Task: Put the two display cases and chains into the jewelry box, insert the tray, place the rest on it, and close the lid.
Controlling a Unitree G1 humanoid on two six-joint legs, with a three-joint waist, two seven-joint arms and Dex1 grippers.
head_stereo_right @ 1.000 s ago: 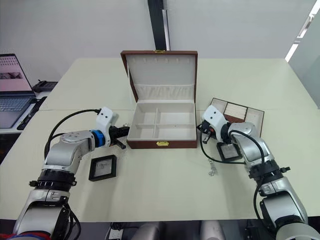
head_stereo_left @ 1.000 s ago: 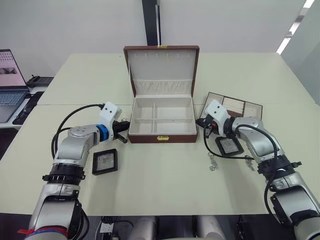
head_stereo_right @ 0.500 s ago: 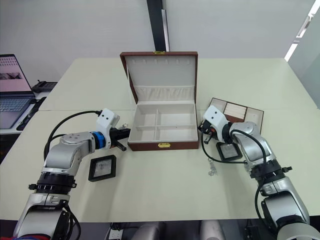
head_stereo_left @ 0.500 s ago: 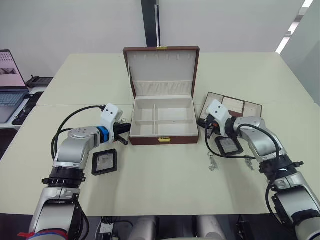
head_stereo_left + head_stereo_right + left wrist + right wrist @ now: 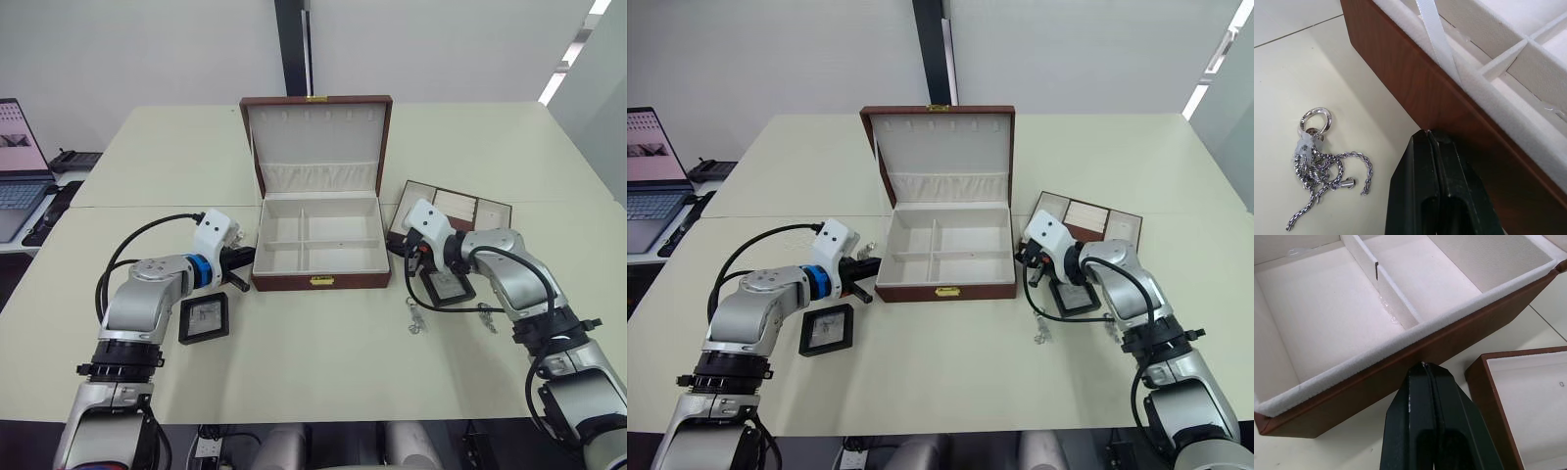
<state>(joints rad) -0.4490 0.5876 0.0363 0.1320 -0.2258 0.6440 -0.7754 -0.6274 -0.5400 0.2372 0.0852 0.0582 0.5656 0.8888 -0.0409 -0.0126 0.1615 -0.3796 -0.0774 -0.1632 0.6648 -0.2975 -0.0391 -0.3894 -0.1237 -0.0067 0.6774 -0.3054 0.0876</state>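
The jewelry box (image 5: 318, 266) stands open mid-table, its lid (image 5: 315, 137) upright and its cream compartments bare. My left gripper (image 5: 1428, 133) is shut, its tip against the box's left wall, and the chains (image 5: 1317, 164) lie in a heap on the table beside it. Shut as well, my right gripper (image 5: 1423, 364) has its tip on the box's right wall. One display case (image 5: 204, 318) lies flat by my left forearm, the other (image 5: 448, 286) under my right wrist. The tray (image 5: 460, 209) sits right of the box. Two silvery trinkets (image 5: 417, 321) (image 5: 487, 318) lie near the right case.
A laptop (image 5: 20, 181) sits on a side desk at the far left. A black pillar (image 5: 292, 49) rises behind the table. The table's near edge runs beneath both arms.
The box has slid a little toward me, with both shut grippers moving back along its sides. The cases, tray and trinkets have stayed in place.
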